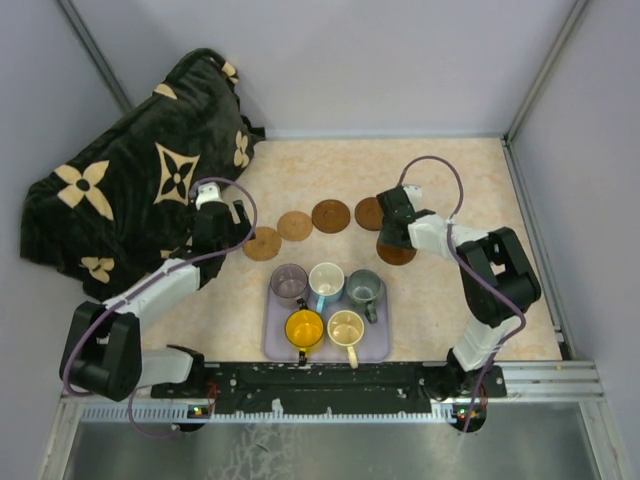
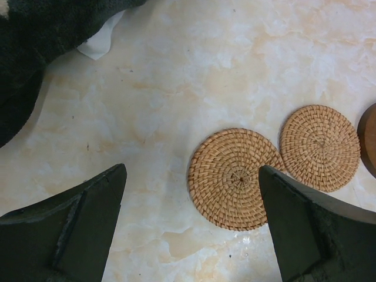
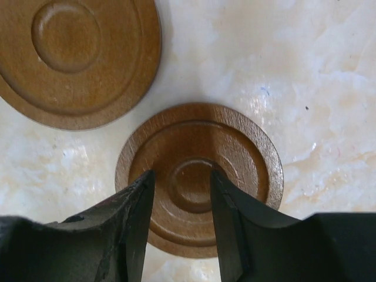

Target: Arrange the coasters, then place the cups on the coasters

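Five coasters lie in an arc on the table: two woven tan ones [image 1: 262, 243] [image 1: 296, 225] and three dark brown ones [image 1: 331, 215] [image 1: 369, 212] [image 1: 398, 255]. My right gripper [image 3: 180, 176] hovers over the last brown coaster [image 3: 241, 147], its jaws partly open astride the centre ring, gripping nothing. Another brown coaster [image 3: 76, 59] lies just beyond. My left gripper [image 2: 192, 170] is wide open and empty, just left of the nearest tan coaster [image 2: 235, 178]; the second tan one [image 2: 319, 147] touches it. Five cups stand on the lavender tray [image 1: 375, 345]: purple [image 1: 289, 283], white [image 1: 326, 282], grey-green [image 1: 363, 288], yellow [image 1: 304, 328], cream [image 1: 346, 327].
A black blanket with tan flower shapes [image 1: 130, 190] is heaped at the back left, close behind my left gripper [image 1: 228, 212]. Grey walls close in the table at the back and on both sides. My right gripper [image 1: 392, 238] is just beyond the tray's back right corner.
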Action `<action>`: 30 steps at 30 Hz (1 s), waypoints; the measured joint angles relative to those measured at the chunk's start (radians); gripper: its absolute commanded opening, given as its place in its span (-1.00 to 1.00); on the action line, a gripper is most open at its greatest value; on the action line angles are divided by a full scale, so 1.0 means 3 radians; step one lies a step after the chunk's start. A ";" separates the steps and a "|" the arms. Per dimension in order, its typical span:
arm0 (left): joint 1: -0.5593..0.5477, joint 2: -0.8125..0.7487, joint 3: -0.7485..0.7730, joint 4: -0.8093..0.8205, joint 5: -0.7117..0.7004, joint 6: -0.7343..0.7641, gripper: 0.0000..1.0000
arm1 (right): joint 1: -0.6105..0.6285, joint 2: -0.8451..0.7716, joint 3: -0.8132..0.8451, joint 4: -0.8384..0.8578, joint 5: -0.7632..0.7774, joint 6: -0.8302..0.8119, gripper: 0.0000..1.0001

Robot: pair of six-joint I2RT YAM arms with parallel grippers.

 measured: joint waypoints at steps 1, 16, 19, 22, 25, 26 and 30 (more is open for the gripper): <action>0.0000 0.0014 0.0000 0.0000 -0.0013 0.0000 0.99 | 0.0000 0.0027 0.0017 0.0006 0.0006 0.0001 -0.11; 0.0000 0.0225 0.0046 -0.0061 -0.0090 -0.0001 0.99 | -0.0497 0.0258 0.0309 -0.0132 0.0086 0.0299 -0.07; 0.0000 0.0242 0.0046 -0.0061 -0.0099 -0.0001 0.99 | -0.0627 0.0362 0.0449 -0.0161 0.0099 0.0285 -0.07; 0.0000 0.0271 0.0046 -0.0061 -0.0109 -0.0001 0.99 | -0.0703 0.0491 0.0617 -0.0191 0.0117 0.0244 -0.07; 0.0000 0.0298 0.0046 -0.0062 -0.0114 0.0000 0.99 | -0.0748 0.0593 0.0760 -0.0221 0.0128 0.0198 -0.06; 0.0000 0.0305 0.0047 -0.0062 -0.0117 0.0000 0.99 | -0.0765 0.0627 0.0814 -0.0229 0.0134 0.0179 -0.06; 0.0000 0.0318 0.0047 -0.0064 -0.0136 0.0000 0.99 | -0.0847 0.0713 0.0927 -0.0231 0.0135 0.0127 -0.06</action>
